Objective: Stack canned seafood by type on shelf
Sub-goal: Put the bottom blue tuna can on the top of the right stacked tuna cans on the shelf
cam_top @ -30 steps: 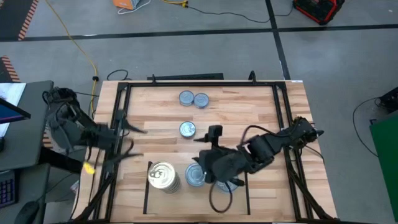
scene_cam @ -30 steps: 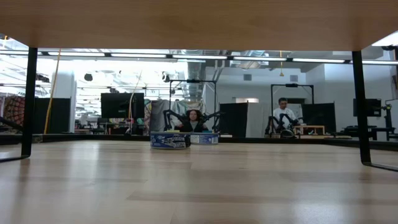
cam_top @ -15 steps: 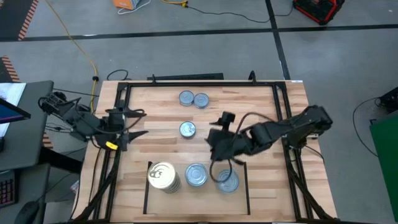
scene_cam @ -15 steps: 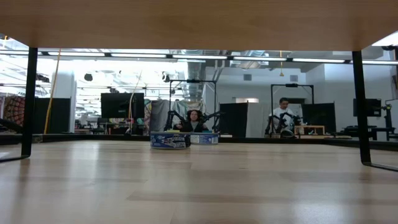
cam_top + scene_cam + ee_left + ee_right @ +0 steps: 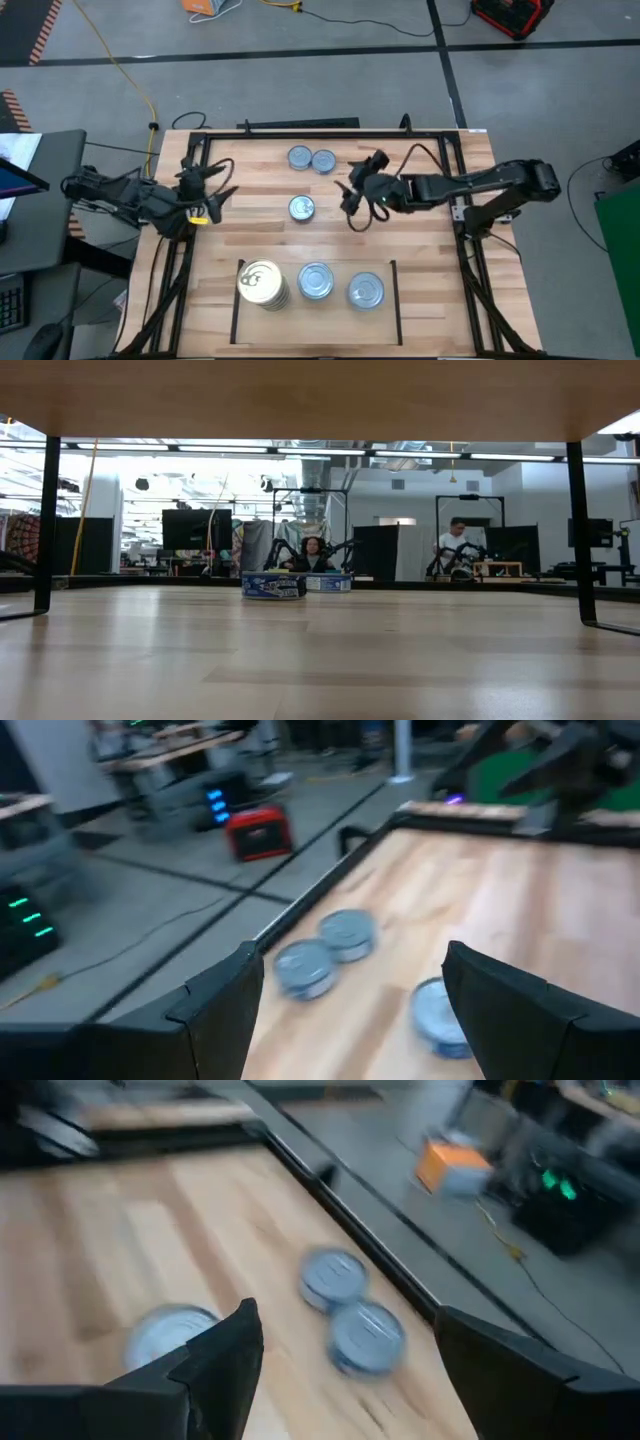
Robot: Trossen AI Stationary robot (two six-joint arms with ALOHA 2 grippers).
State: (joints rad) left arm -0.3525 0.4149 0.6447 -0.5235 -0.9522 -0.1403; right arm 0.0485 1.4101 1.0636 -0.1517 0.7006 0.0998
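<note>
Three stacks of canned seafood (image 5: pixel 315 283) are seen on the shelf (image 5: pixel 236 300) from above only; three loose tins (image 5: pixel 311 160) lie beyond, between the spread, empty left gripper (image 5: pixel 213 190) and right gripper (image 5: pixel 352 190).

pale plank-wood bench (image 5: pixel 420 270): blond boards, thin black frame lines | round flat tins (image 5: pixel 301 208): silver tops, blue sides | stacked tin at shelf (image 5: pixel 261 281): gold top | floor: grey | box (image 5: pixel 452 1167) beyond: orange | both arms: dark
</note>
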